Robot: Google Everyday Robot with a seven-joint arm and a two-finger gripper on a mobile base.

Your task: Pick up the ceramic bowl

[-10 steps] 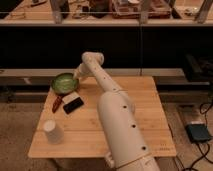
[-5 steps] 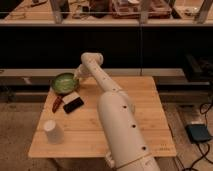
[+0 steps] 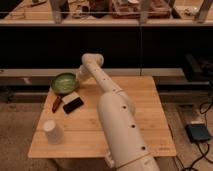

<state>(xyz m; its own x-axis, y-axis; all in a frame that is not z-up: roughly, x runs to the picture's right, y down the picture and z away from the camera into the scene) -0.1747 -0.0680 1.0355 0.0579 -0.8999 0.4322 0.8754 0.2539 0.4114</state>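
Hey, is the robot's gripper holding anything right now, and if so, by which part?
Cannot be told. The gripper is at the arm-side rim of the ceramic bowl, which rests on the table; no grip shows.

Gripper at the right rim of the ceramic bowl, mostly hidden behind the arm, itself cut off below

Dim warm light lies on the table, the gripper shaded beside the ceramic bowl.
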